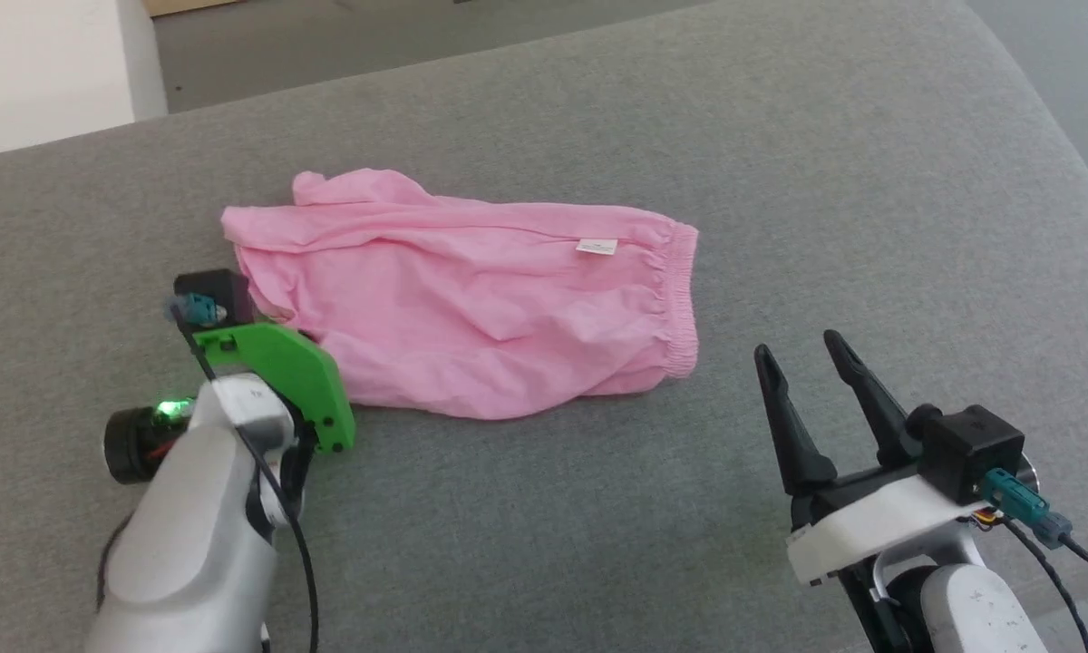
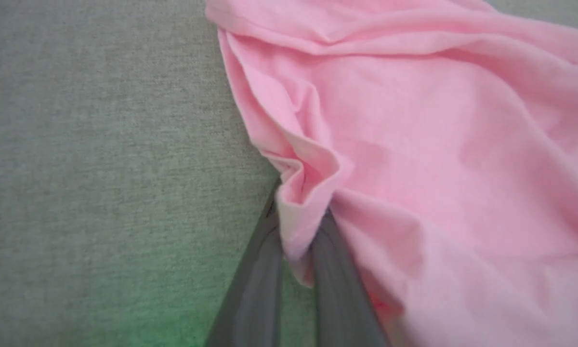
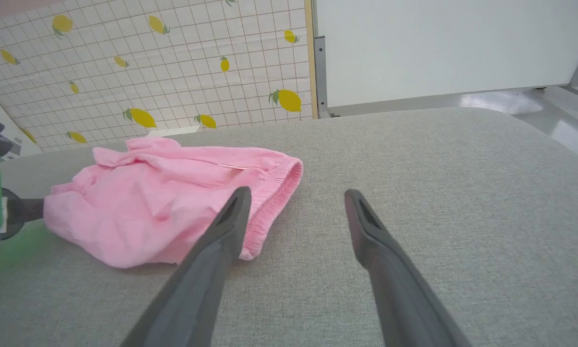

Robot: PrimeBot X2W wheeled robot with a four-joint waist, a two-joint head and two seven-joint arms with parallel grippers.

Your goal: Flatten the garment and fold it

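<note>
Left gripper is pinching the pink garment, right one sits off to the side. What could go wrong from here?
1. The left gripper pinches a small bunched fold of the garment at its edge; a pull could slip it free.
2. The right gripper is open, apart from the elastic waistband, so that end is unanchored and the cloth may slide over the grey surface instead of flattening.

Left gripper (image 2: pixel 298 226): 2 fingers pinched together on a fold of the garment (image 2: pixel 438 144). Right gripper (image 1: pixel 798 349): 2 fingers spread apart, pointing forward.
</note>
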